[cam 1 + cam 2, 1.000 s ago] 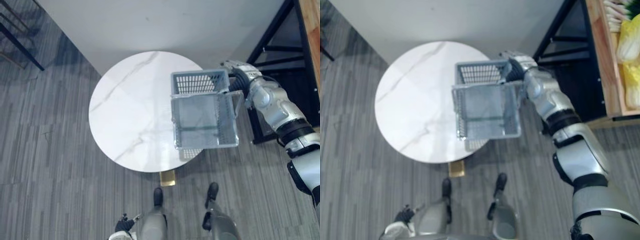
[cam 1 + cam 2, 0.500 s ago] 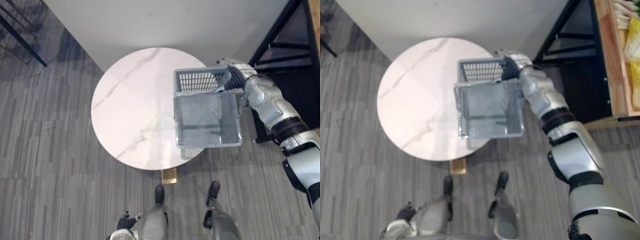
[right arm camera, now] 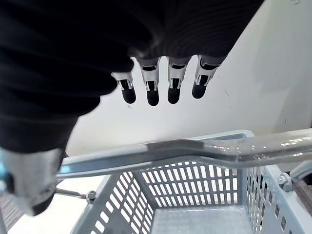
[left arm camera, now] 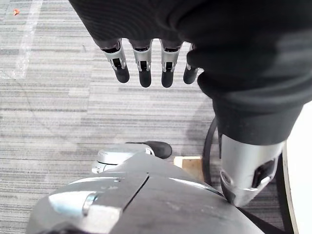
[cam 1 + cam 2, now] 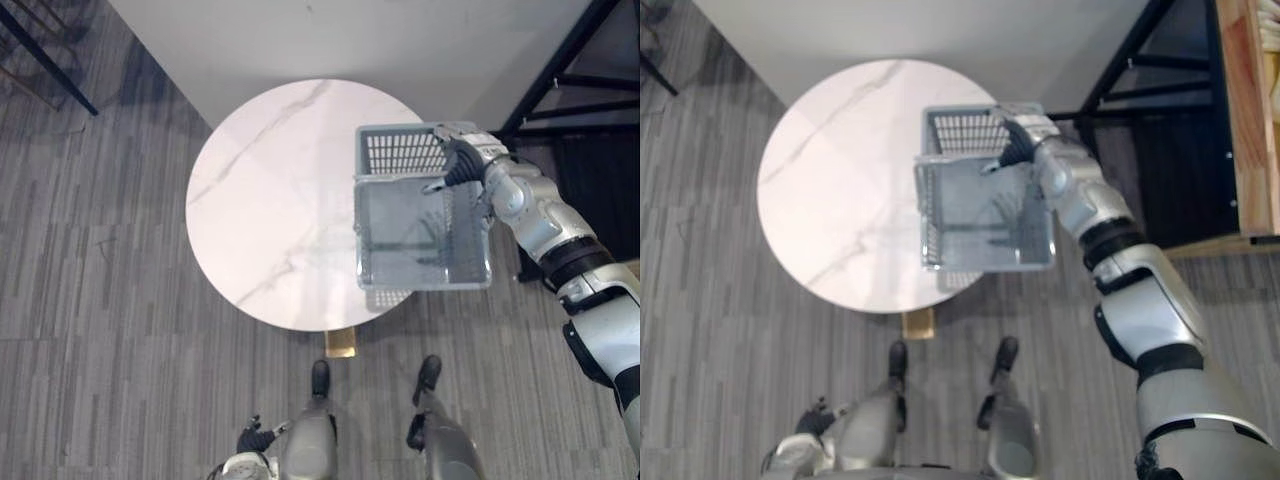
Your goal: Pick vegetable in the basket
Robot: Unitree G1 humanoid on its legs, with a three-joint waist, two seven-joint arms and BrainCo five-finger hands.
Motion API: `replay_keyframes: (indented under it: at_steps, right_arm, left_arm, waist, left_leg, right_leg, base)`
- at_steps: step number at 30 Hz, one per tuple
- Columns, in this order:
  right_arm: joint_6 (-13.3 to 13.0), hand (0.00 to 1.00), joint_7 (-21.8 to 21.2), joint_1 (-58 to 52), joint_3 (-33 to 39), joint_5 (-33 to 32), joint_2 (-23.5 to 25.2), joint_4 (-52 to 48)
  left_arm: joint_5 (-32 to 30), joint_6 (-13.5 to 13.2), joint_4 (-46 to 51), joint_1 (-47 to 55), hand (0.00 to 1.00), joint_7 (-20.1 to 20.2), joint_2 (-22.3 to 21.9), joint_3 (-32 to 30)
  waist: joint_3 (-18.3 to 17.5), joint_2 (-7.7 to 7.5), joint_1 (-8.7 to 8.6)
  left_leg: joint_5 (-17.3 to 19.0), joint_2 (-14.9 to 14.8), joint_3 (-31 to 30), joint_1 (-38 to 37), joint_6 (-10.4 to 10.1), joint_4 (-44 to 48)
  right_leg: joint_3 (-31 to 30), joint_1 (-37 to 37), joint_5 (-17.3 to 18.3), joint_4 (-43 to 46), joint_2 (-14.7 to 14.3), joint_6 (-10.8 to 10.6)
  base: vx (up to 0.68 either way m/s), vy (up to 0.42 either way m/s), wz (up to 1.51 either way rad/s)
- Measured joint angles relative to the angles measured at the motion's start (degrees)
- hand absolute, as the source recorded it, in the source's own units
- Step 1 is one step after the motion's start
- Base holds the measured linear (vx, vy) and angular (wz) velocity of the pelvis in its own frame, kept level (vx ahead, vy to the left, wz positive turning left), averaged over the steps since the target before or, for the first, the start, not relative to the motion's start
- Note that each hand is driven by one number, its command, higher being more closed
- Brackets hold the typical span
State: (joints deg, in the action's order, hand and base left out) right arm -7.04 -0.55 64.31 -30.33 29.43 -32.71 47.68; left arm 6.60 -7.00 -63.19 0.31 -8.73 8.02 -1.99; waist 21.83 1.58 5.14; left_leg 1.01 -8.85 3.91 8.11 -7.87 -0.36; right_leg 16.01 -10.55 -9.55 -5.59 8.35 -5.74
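Grey striped carpet and a round white marble table for a backdrop, nothing fancy. The grey mesh basket is right under the right hand, empty as far as I can see, and pokes out well past the table's rim on the hand's side. I can't tell if it's resting there or lifted clear. Its metal handle runs just past the fingertips, which are straight and wrapped round nothing, so that hand looks open and empty. The left hand hangs low over the carpet, fingers loose, holding nothing. My take: get the basket sitting squarely on the table first so it can't tip. Then reach toward the wooden shelf on the arm's outer side, beyond the black frame.
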Motion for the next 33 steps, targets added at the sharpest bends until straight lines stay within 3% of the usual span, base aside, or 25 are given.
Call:
replay_keyframes:
  at_steps: [13, 22, 33]
  right_arm:
    - [-1.08, 0.0, 0.79, 0.26, 0.31, 2.12, -0.15, 4.72]
    - [-1.11, 0.0, 2.3, 4.47, 0.75, 2.24, -1.86, 7.27]
    - [-0.6, 0.0, 2.88, 4.62, 0.78, 3.91, -1.95, 7.1]
  left_arm:
    - [2.15, -0.34, 1.67, -0.31, 0.0, -0.03, 0.82, 3.93]
    - [2.37, -0.59, 2.39, -0.57, 0.0, -0.03, 0.63, 6.59]
    - [2.36, -0.57, 2.42, -0.72, 0.0, -1.03, 0.64, 7.2]
  waist:
    - [1.4, 0.98, 0.03]
    - [2.62, 3.1, 0.26]
    - [2.76, 3.29, 0.37]
  left_leg:
    - [-1.73, 0.25, -1.24, 1.98, 0.08, -0.71]
    - [-2.84, 0.41, -1.53, 3.77, 0.13, -1.59]
    - [-2.92, 0.45, -1.9, 4.05, 0.13, -1.67]
  right_leg:
    - [0.58, -2.32, 0.01, 1.59, 0.46, 0.0]
    - [0.73, -4.33, -0.14, 1.69, 0.61, 0.13]
    - [1.11, -4.3, -0.14, 1.57, 0.64, 0.13]
  base:
    - [-0.01, 0.005, 0.05]
    - [0.0, 0.001, 0.01]
    - [0.01, 0.003, 0.01]
